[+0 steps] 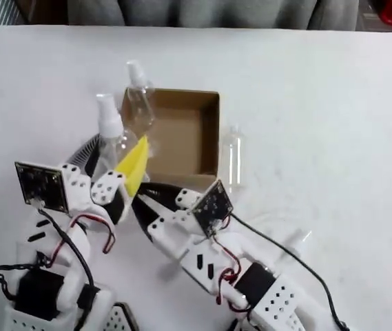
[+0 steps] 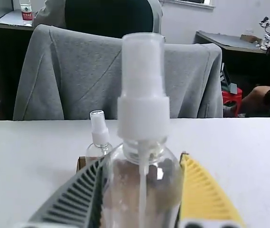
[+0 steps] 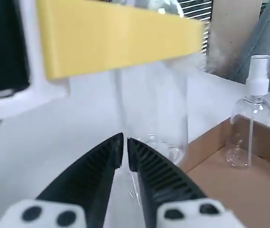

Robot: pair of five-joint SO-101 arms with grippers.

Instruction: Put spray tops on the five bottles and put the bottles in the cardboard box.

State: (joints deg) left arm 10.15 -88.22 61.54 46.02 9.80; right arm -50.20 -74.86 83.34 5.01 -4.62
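The left gripper point(image 2: 142, 194) has its jaws clamped on a clear plastic bottle with a white spray top point(image 2: 143, 118), while the right gripper point(image 3: 125, 147) has its jaws nearly closed and empty.

Clear bottle point(image 2: 139, 186), white spray top point(image 2: 142, 85), brown cardboard box point(image 1: 182, 141), white table point(image 1: 320, 103)

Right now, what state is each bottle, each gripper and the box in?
left gripper: shut on held bottle.
held bottle: spray top on, upright.
right gripper: shut, empty.
cardboard box: open, one bottle inside.
boxed bottle: spray top on, upright in cardboard box.
bare bottle: no spray top, on table beside cardboard box.
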